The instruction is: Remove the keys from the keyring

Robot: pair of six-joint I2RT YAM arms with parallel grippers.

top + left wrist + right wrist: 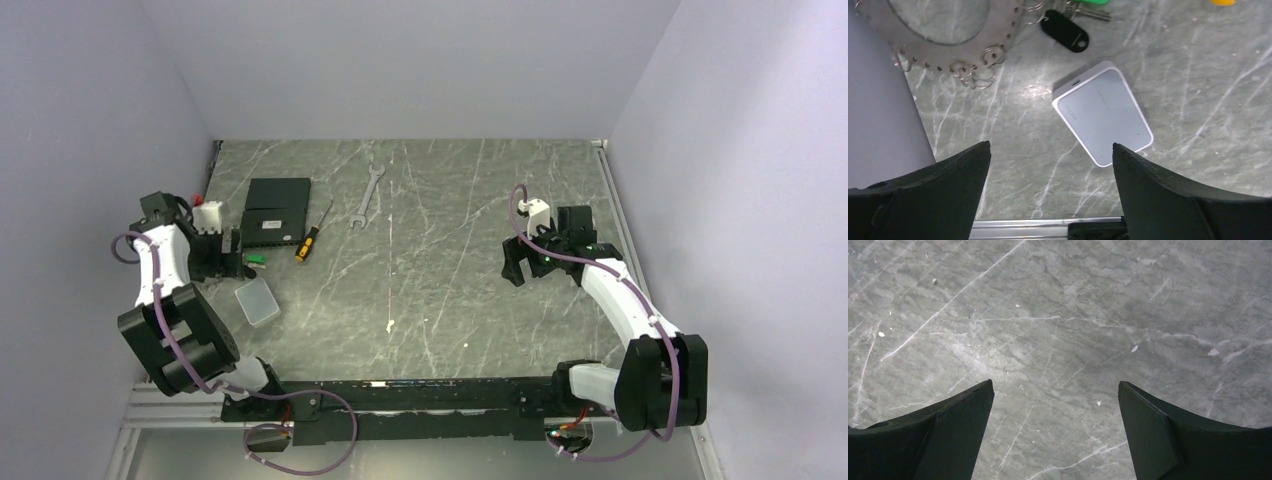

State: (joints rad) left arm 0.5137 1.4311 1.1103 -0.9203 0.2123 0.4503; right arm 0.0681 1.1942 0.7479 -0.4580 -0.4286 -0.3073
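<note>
In the left wrist view the keyring (1000,37) fills the top left corner: a wide flat grey metal hoop with a row of holes and small split rings hanging from its rim. A green key (1093,4) and a black tag (1065,30) lie at its right side. From above, the green key (256,260) shows just right of my left gripper (228,264). My left gripper (1050,145) is open, hovering nearer than the ring, touching nothing. My right gripper (1055,382) is open over bare marble, far right of the keys (516,268).
A white flat device (1103,112) (258,300) lies by the left gripper. A black box (278,210), an orange-handled screwdriver (313,232) and a silver wrench (367,197) lie further back. The left wall (878,125) and the front rail (1048,227) are close to the left gripper.
</note>
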